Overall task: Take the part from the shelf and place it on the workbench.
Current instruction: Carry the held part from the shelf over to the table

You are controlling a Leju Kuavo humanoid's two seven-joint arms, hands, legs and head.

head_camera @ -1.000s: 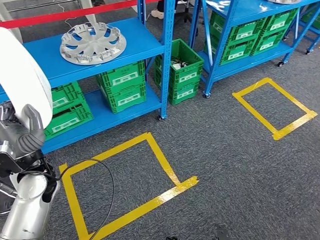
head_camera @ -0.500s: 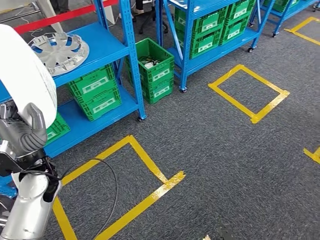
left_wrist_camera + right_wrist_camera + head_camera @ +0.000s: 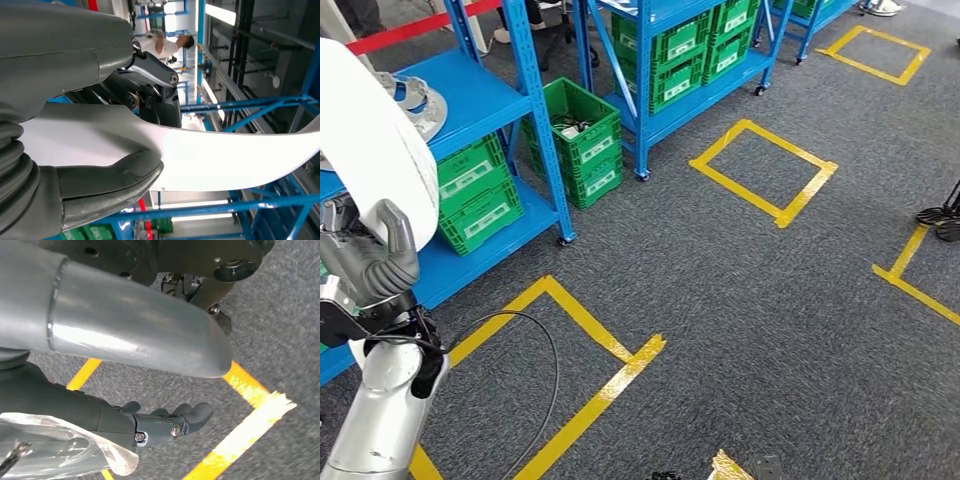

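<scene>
In the head view my left hand (image 3: 371, 268) grips a large white curved part (image 3: 373, 140), held up at the far left in front of the blue shelf (image 3: 490, 95). Seen from the left wrist, the thumb (image 3: 109, 185) and darker fingers clamp the white part (image 3: 226, 155) between them. My right hand (image 3: 166, 422) hangs above the grey carpet with its fingers stretched out and nothing in them. A silver wheel cover (image 3: 416, 100) lies on the shelf, partly hidden behind the white part.
Green crates (image 3: 475, 190) sit on the lower shelf board, and another (image 3: 584, 140) stands on the floor between the shelves. Yellow tape squares (image 3: 761, 165) mark the carpet. A black cable (image 3: 543, 370) loops near my left arm. A black object (image 3: 943, 215) sits at the right edge.
The whole scene has slid left, so the camera has turned right. My left hand keeps its hold on the white part, at the same place in the picture.
</scene>
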